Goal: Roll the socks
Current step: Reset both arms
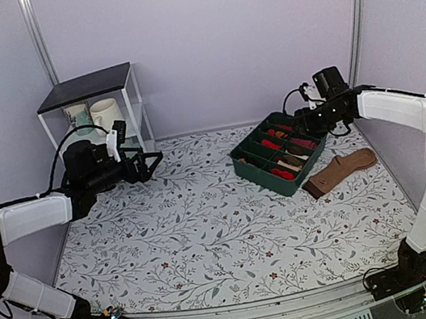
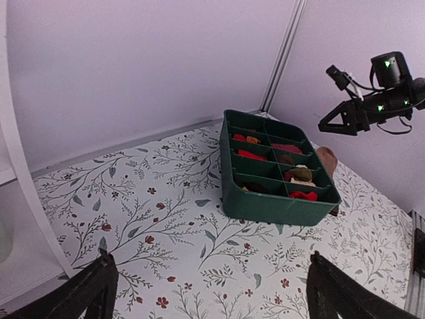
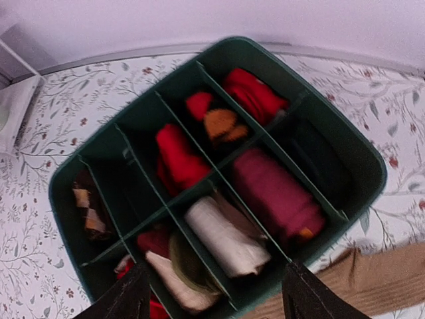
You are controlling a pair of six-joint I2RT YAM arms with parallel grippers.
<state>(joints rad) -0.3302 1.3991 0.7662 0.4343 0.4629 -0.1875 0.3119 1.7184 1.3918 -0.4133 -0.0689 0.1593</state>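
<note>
The socks (image 3: 86, 211), dark brown with tan argyle diamonds, lie bundled in a compartment at the left end of the green divided box (image 3: 372, 166) in the right wrist view. My right gripper (image 3: 218, 271) hangs above the box (image 1: 261, 176), open, with nothing between its fingers. It also shows in the top view as the right gripper (image 1: 298, 121) over the box's far end. My left gripper (image 1: 152, 163) hovers open over the far left of the table, well away from the box. From the left wrist, that left gripper (image 2: 207, 266) has only the floral cloth between its fingers.
A plain tan sock with a dark cuff (image 1: 342, 171) lies flat on the cloth just right of the box. The other compartments hold red, maroon and cream rolls (image 3: 226, 239). A small white shelf (image 1: 90, 86) with mugs (image 1: 105, 112) stands at the back left.
</note>
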